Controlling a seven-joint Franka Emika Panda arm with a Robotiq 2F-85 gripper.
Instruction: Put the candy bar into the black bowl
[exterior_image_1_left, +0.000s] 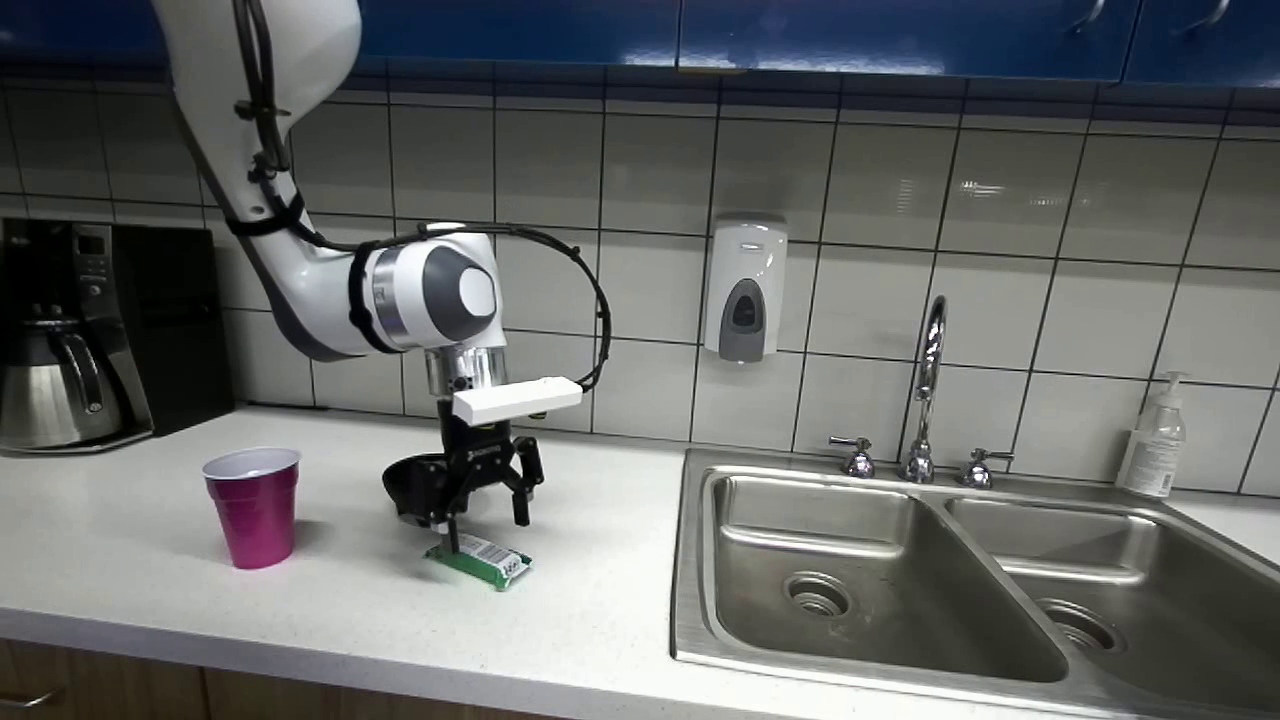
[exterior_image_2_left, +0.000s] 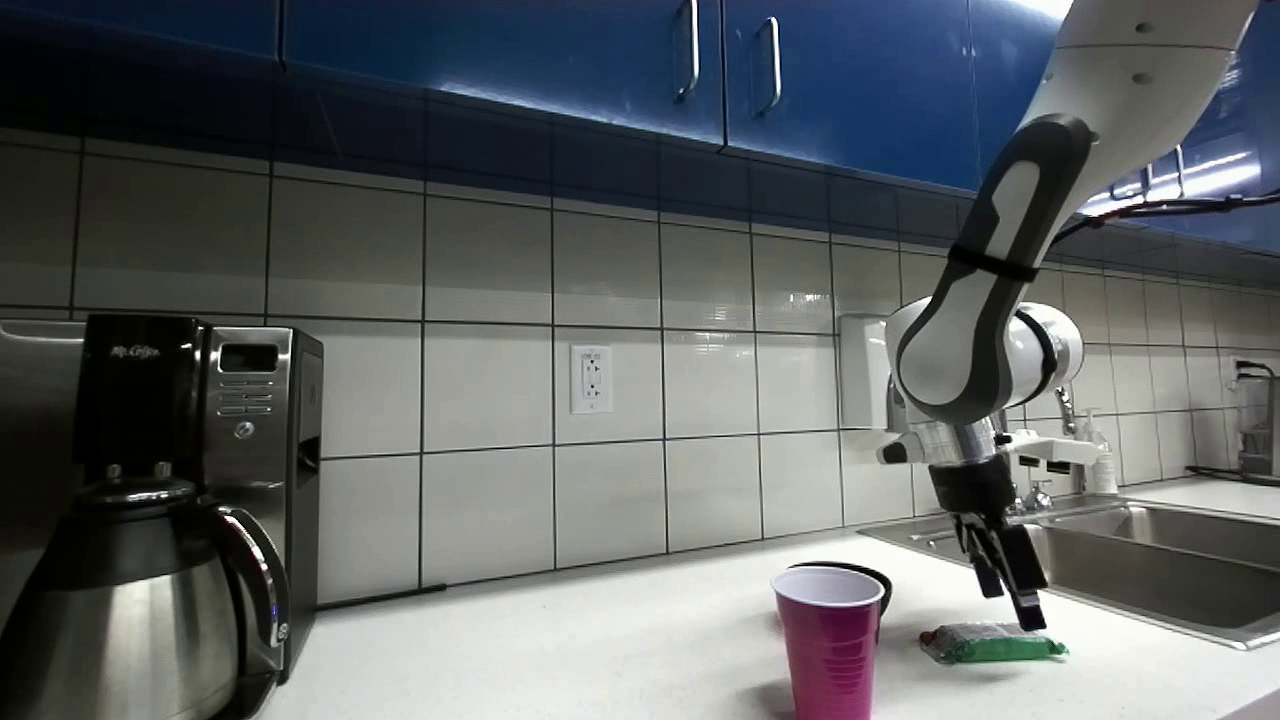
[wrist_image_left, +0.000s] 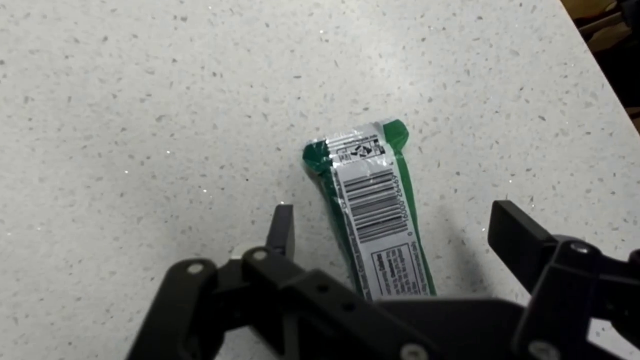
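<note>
The candy bar (exterior_image_1_left: 500, 568), in a green wrapper with a white barcode panel, lies flat on the white counter. It also shows in an exterior view (exterior_image_2_left: 995, 645) and the wrist view (wrist_image_left: 372, 200), where the gripper body hides its near end. The black bowl (exterior_image_1_left: 408, 485) stands behind the gripper in an exterior view, partly covered by it. In an exterior view only part of its rim (exterior_image_2_left: 883, 580) shows behind the cup. My gripper (exterior_image_1_left: 487, 533) points down just above the bar. In the wrist view its fingers (wrist_image_left: 392, 220) are spread, one on each side of the bar, neither touching it.
A magenta cup (exterior_image_1_left: 258, 515) stands on the counter near the bowl; it also shows in an exterior view (exterior_image_2_left: 828, 650). A steel double sink (exterior_image_1_left: 692, 580) with a faucet (exterior_image_1_left: 930, 370) lies beside the bar. A coffee maker (exterior_image_1_left: 170, 320) stands at the wall. The counter's edge (wrist_image_left: 597, 65) shows in the wrist view.
</note>
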